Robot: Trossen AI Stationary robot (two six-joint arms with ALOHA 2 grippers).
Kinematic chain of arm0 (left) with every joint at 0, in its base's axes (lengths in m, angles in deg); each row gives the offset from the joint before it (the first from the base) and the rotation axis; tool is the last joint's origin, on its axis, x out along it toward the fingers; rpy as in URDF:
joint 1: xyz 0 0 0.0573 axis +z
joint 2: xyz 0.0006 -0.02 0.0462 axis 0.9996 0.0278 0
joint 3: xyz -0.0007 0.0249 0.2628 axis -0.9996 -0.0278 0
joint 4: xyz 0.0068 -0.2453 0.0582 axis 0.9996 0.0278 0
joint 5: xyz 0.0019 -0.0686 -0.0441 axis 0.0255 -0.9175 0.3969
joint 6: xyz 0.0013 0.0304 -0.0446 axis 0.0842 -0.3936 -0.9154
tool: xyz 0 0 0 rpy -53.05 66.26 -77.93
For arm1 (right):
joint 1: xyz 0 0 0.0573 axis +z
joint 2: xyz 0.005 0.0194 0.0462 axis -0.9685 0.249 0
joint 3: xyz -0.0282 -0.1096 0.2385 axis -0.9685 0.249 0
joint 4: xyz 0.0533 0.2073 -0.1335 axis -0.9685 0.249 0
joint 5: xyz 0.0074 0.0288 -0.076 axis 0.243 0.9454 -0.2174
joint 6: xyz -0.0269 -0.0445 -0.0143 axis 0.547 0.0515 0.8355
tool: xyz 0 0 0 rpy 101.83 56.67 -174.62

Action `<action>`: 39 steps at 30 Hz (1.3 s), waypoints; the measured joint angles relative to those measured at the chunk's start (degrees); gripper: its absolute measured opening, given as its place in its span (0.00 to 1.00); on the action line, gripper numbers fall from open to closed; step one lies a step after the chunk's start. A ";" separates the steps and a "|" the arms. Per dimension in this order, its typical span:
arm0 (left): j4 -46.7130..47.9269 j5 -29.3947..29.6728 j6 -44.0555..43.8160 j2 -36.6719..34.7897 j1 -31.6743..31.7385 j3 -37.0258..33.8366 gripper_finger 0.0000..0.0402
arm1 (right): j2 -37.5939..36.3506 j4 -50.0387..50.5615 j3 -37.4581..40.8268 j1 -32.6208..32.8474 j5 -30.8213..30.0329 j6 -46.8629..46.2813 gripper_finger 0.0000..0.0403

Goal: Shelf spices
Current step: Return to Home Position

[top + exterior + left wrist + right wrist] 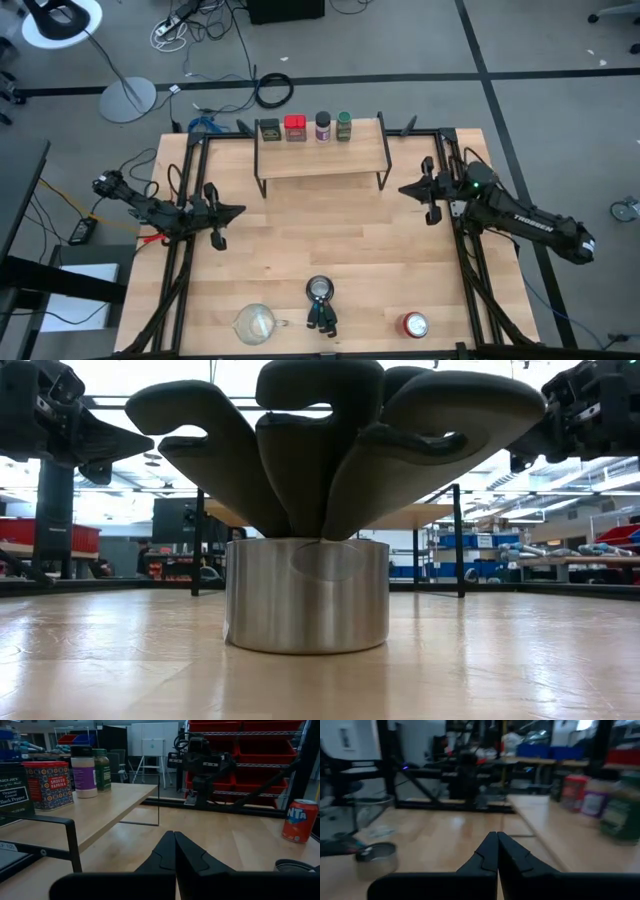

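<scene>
The shelf (320, 158), a low light-wood rack on black legs, stands at the table's far middle. Along its far edge the spices stand upright on their bases in a row: a dark tin (269, 129), a red tin (295, 127), a purple-labelled jar (322, 126) and a green jar (344, 125). The left wrist view shows them too: tins (48, 784), jars (83, 772). My left gripper (240, 210) hovers shut near the shelf's left end, above the table. My right gripper (403, 189) hovers shut off the shelf's right end. Neither holds anything.
At the table's near edge stand a steel cup (320, 290) with dark measuring spoons (322, 318), a clear glass cup (255, 322) and a red can (415, 324). The steel cup (307, 595) fills the low view. Bare wood lies between the shelf and these.
</scene>
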 joint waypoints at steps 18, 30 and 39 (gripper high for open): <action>0.24 2.31 0.25 0.04 0.00 -0.02 0.00 | -5.74 -4.23 7.02 4.31 -10.67 -2.78 0.00; 0.59 6.62 1.71 0.04 0.00 -0.04 0.00 | -5.75 -4.19 7.04 4.37 -12.96 -2.02 0.00; 0.89 9.04 1.73 0.04 -0.02 -0.04 0.00 | -5.74 -3.51 7.06 4.35 -16.70 -0.64 0.00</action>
